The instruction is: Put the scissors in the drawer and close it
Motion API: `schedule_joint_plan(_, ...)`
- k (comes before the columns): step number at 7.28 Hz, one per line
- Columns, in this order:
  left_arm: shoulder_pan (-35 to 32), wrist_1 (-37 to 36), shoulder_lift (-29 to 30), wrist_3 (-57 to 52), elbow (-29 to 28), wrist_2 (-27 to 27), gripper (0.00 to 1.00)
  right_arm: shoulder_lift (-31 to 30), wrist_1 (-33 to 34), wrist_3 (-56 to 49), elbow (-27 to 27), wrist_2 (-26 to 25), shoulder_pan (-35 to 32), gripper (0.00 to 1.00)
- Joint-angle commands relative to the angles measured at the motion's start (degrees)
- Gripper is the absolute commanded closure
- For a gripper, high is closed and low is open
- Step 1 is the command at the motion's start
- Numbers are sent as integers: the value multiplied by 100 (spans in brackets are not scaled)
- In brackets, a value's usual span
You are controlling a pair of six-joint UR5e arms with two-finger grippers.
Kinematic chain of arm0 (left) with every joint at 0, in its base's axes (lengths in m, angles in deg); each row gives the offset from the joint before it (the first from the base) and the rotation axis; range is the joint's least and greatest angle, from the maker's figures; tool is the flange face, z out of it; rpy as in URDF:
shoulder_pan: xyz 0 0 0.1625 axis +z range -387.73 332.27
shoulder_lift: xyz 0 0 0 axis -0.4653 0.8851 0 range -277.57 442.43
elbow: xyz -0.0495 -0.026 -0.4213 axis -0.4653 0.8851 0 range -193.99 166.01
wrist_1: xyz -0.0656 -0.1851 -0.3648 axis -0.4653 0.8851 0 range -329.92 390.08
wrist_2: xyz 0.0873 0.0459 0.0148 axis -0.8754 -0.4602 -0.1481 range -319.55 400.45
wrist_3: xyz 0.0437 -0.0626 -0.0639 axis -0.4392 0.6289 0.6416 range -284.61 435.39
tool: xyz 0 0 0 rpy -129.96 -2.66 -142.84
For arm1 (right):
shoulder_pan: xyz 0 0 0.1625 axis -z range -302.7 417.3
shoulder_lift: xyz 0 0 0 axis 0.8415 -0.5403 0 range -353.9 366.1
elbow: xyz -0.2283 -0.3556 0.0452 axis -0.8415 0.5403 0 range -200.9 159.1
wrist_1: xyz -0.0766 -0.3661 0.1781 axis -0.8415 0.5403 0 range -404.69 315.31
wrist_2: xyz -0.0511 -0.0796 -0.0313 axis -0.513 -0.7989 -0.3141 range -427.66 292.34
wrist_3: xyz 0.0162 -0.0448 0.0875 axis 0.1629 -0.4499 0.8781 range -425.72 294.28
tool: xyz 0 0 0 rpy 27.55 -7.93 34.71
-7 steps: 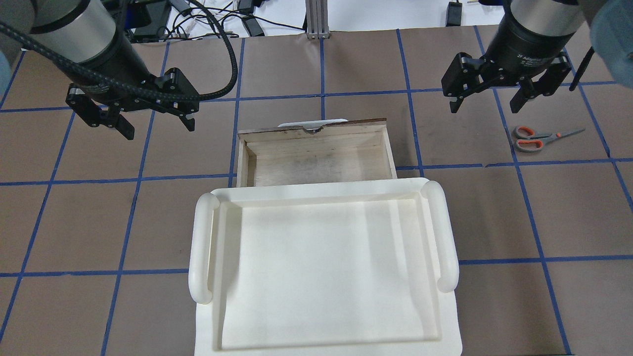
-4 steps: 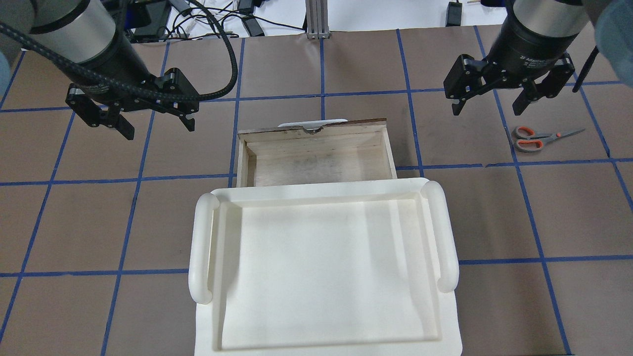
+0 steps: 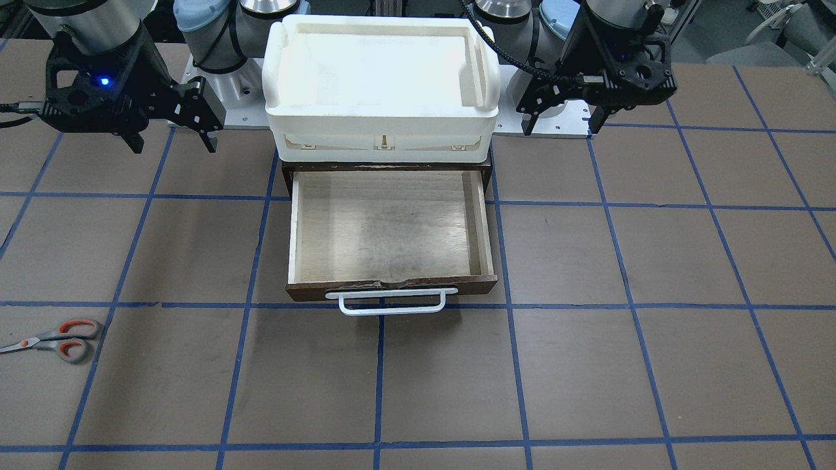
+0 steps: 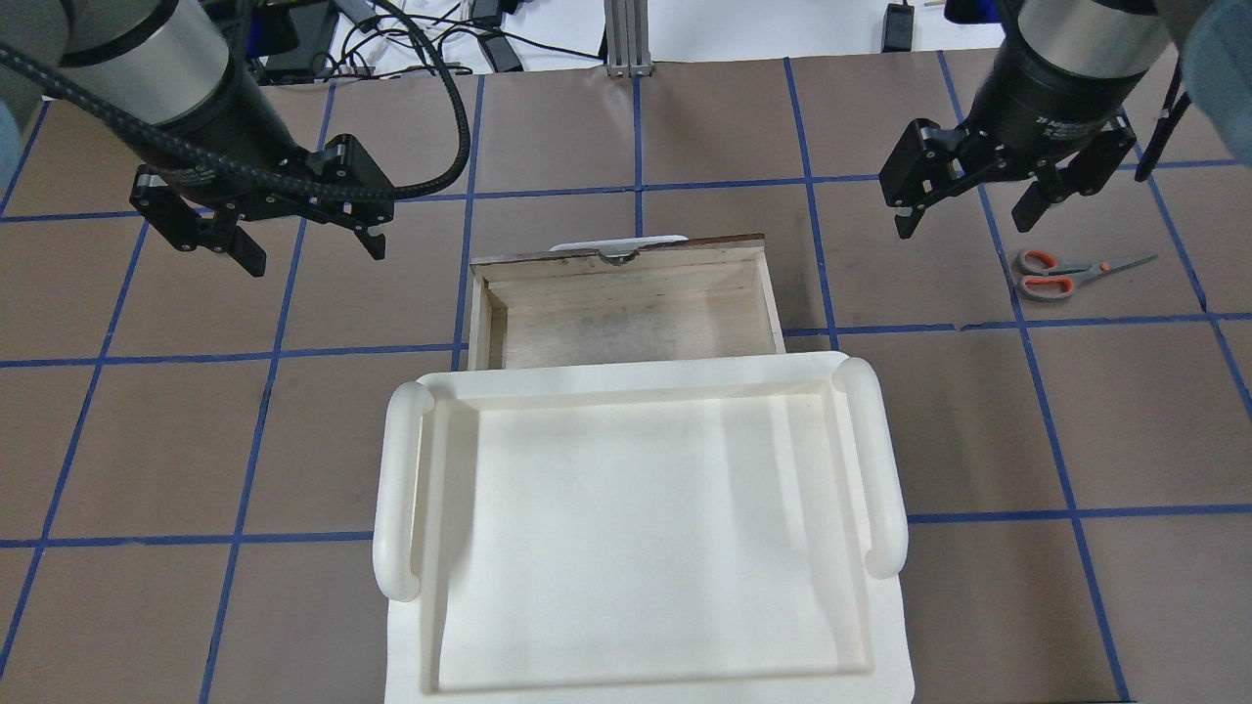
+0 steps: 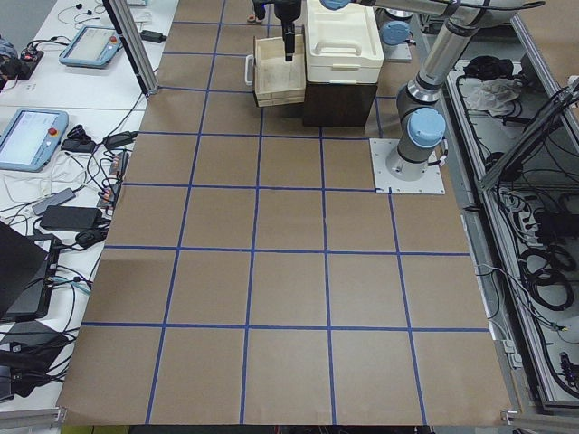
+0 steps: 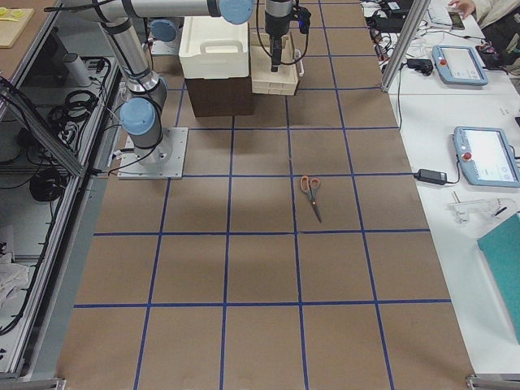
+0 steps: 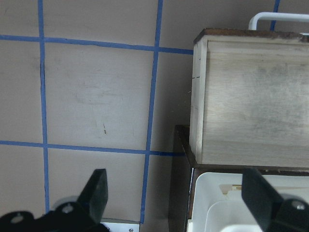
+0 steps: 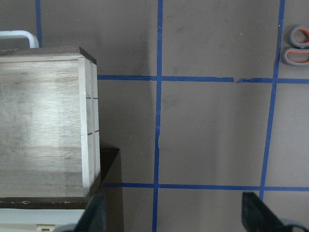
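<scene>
The scissors [image 4: 1061, 274], grey handles lined orange, lie flat on the brown table at the right; they also show in the front view [image 3: 55, 339] and at the right wrist view's top right corner [image 8: 298, 46]. The drawer [image 4: 626, 323] is pulled open and empty, with its white bar handle [image 3: 392, 301] on the far side. My right gripper [image 4: 963, 227] is open and empty, in the air between the drawer and the scissors, left of the handles. My left gripper [image 4: 315, 254] is open and empty, left of the drawer.
A cream-white plastic tray [image 4: 401, 469] sits on top of the dark cabinet that the drawer slides from. Blue tape lines grid the table. Cables and devices lie beyond the far edge [image 4: 411, 39].
My right gripper has barely moved. The left arm, the drawer and the scissors have not moved.
</scene>
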Motion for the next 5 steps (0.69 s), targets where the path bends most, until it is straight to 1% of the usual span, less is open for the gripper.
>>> schedule_joint_plan(1,0,0,0,0,0,0,0,24,34,-174,8,-1,28,0)
schedule_joint_plan(2,0,0,-9,0,0,0,0,33,104,-252,8,16,80,0)
schedule_joint_plan(3,0,0,0,0,0,0,0,59,200,-627,8,25,229,0)
schedule_joint_plan(4,0,0,0,0,0,0,0,155,210,-1414,8,43,552,0)
schedule_joint_plan(5,0,0,-9,0,0,0,0,252,419,-2205,8,26,886,0)
